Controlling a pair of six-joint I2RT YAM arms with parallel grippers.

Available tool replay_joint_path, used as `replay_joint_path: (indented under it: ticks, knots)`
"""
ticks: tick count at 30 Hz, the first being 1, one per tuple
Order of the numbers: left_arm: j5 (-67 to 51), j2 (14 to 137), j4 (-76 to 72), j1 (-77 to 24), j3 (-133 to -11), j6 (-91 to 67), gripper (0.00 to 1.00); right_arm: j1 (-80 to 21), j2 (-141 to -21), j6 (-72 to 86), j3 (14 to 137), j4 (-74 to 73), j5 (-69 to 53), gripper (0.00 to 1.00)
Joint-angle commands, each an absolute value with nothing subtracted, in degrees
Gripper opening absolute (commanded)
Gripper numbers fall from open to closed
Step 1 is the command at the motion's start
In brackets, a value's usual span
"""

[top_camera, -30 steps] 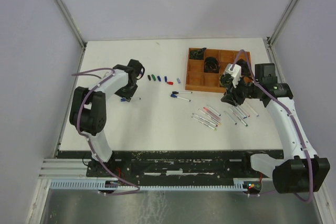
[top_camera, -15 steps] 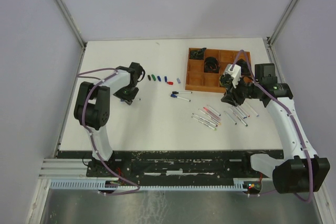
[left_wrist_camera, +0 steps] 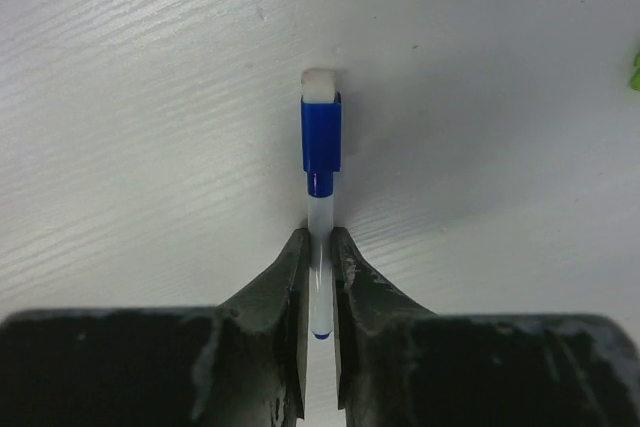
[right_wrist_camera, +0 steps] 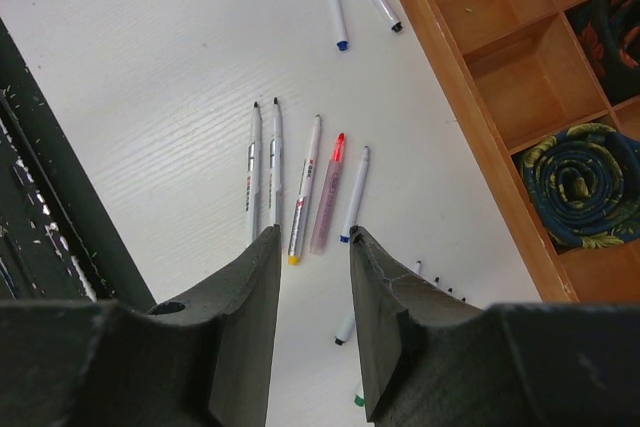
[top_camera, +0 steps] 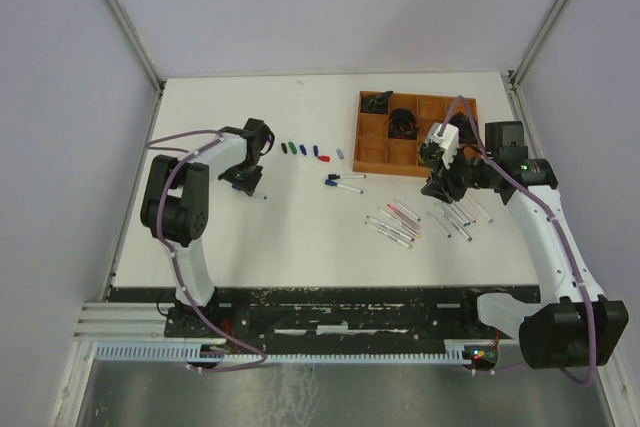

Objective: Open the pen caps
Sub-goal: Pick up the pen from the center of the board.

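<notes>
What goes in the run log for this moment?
left tool: clamped on blue pen | blue cap: on | right tool: open, empty, over loose pens

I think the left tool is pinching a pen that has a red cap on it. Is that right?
Almost. The cap is blue, not red. The left wrist view shows the left tool pinching a pen that has a blue cap on it.
</notes>
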State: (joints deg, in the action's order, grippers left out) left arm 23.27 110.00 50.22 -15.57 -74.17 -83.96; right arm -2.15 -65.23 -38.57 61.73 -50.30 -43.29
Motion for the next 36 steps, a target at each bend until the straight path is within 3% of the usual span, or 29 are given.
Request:
replay_joint_path:
  ticks: [1, 2, 10, 18, 22, 28, 32, 36]
  knots:
    - [21.6, 111.3, 48.4, -15.0, -72.4, -81.4, 0.08, -2.4, -64.9, -39.6, 61.9, -50.3, -44.1, 0.41]
    - [21.2, 111.1, 48.4, -14.9, -72.3, -81.3, 0.03, -2.4, -65.0, -39.6, 61.9, -50.3, -44.2, 0.41]
    - [19.7, 107.0, 45.4, -14.9, -70.5, -76.3, 0.03, -2.4, -65.3, -40.1, 62.0, -51.1, -45.6, 0.41]
    - [16.7, 89.8, 28.8, -19.3, -57.6, -62.4, 0.03, -2.3, -65.4, -37.9, 61.7, -51.0, -53.6, 0.41]
    - [9.2, 77.6, 11.1, -23.8, -45.9, -55.9, 0.03, -2.4, -64.4, -33.9, 59.6, -47.6, -60.7, 0.47]
    - [1.5, 59.6, -35.8, -34.2, -25.2, -48.2, 0.03, -2.5, -61.1, -23.6, 54.1, -37.0, -71.9, 0.57]
    - [-2.8, 59.7, -54.9, -37.8, -21.7, -43.4, 0.03, -2.5, -59.6, -13.5, 50.4, -25.4, -74.3, 0.63]
    - [-5.2, 64.5, -69.2, -41.3, -21.8, -41.7, 0.03, -2.7, -60.2, -9.9, 50.2, -23.4, -76.2, 0.64]
